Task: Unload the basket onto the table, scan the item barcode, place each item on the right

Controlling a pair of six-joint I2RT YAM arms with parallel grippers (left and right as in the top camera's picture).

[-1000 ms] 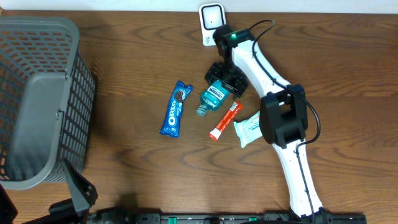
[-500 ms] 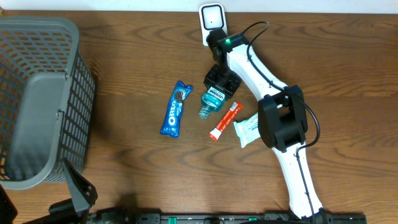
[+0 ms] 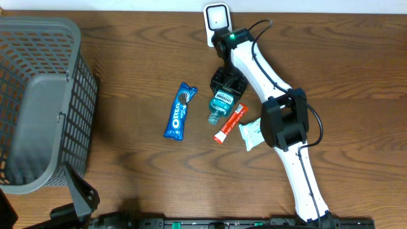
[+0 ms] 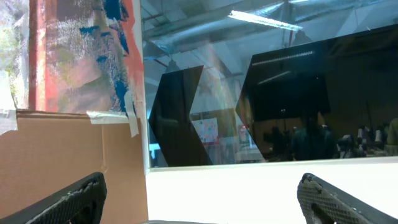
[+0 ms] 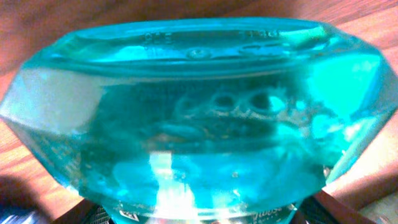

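bottle location: mouthwash bottle (image 3: 218, 105) lying on its side on the tabletop (image 3: 127, 51), mid-table, between Oreo pack (image 3: 179, 111) and red stick sachet (image 3: 229, 123); just beside the sachet, apart from the Oreo pack
bottle long axis: diagonal in the overhead view, running upper-right to lower-left
bottle pointing: cap end to the lower-left, toward the near edge of the tabletop; base end to the upper-right, toward the white scanner (image 3: 217, 19)
bottle face: labelled side up; print too small to read
right fingers (image 3: 226, 85): closed around the base end of the bottle, black gripper body covering that end from above
right wrist view: teal bottle base (image 5: 193, 112) filling almost the whole frame, seen end-on, very close; only dark slivers of the fingers at the bottom corners; wood grain at the edges
right arm: white, reaching from the lower right across the table, elbow over the white wipes packet (image 3: 252, 132)
left fingers (image 4: 74, 202): spread wide, nothing between them; tips at the far left and far right bottom of the left wrist view
left wrist view: aimed away from the table at a window, cardboard and a taped poster
scanner: upright at the far edge of the tabletop, near the right wrist, not touching the bottle
basket: grey mesh basket (image 3: 38, 102) at the left side, well apart from the bottle
other items: Oreo pack lying roughly upright in frame, slight tilt; sachet diagonal, parallel to the bottle; wipes packet partly under the arm
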